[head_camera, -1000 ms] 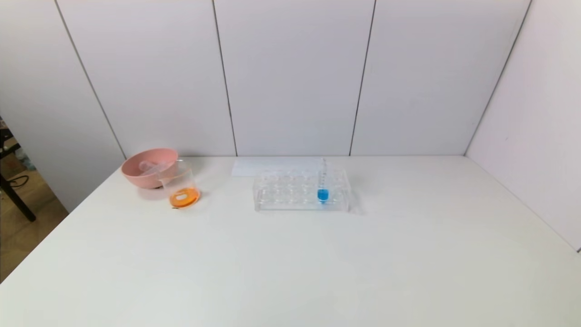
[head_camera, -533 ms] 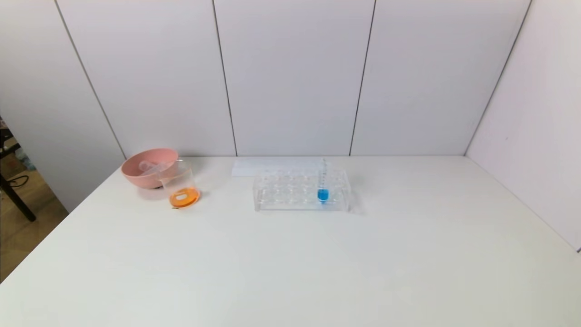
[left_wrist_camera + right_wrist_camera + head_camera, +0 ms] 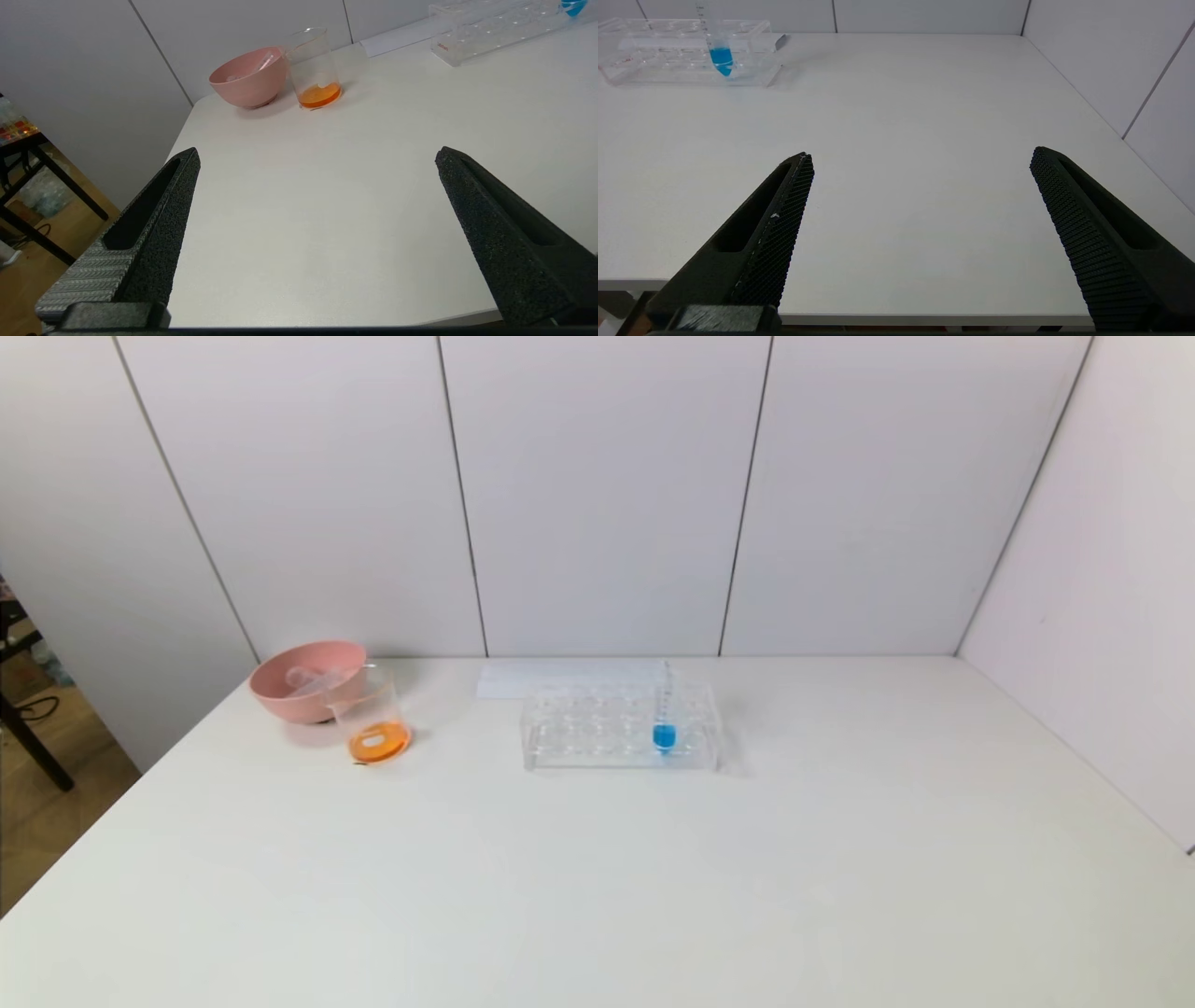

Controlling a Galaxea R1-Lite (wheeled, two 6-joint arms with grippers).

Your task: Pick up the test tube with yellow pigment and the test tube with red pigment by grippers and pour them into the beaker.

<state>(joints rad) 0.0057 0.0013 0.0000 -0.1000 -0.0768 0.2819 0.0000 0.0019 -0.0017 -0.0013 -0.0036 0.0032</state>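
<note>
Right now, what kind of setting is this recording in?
Probably a mock chemistry bench for robot tests: a white table boxed in by plain panels, with a clear tube rack holding a blue tube, and a beaker of orange liquid beside a pink bowl.

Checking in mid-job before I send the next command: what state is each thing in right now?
Beaker: upright, orange liquid at bottom.
Bowl: upright, clear tubes lying inside.
Rack: holds only the blue tube, upright.
Left gripper: open, empty.
Right gripper: open, empty.
</note>
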